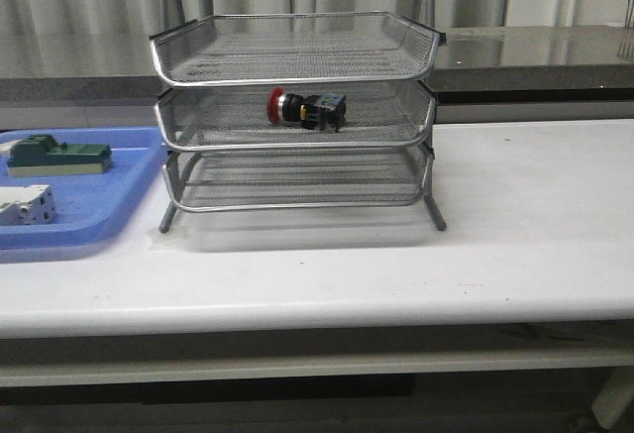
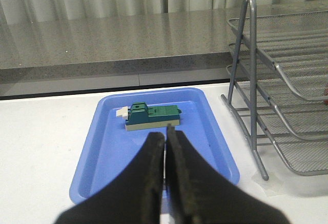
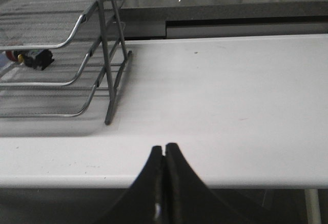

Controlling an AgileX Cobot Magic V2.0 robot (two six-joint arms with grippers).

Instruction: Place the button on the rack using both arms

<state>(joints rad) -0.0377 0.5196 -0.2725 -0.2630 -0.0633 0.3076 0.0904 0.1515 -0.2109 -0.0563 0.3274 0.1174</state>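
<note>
Button [image 1: 305,108] on its side in rack [image 1: 297,61] mid tier: red head, silver collar, black/blue/yellow body. Left claw [image 2: 165,147] & right claw [image 3: 164,155] both pressed together, empty.

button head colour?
Red, on the button in the rack's middle tier; clearest in the front view.

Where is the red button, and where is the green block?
button [image 1: 279,106]: front view, on its red mushroom head, middle tier of the rack.
green block [image 2: 154,117]: left wrist view, on its green top, in the blue tray.
</note>
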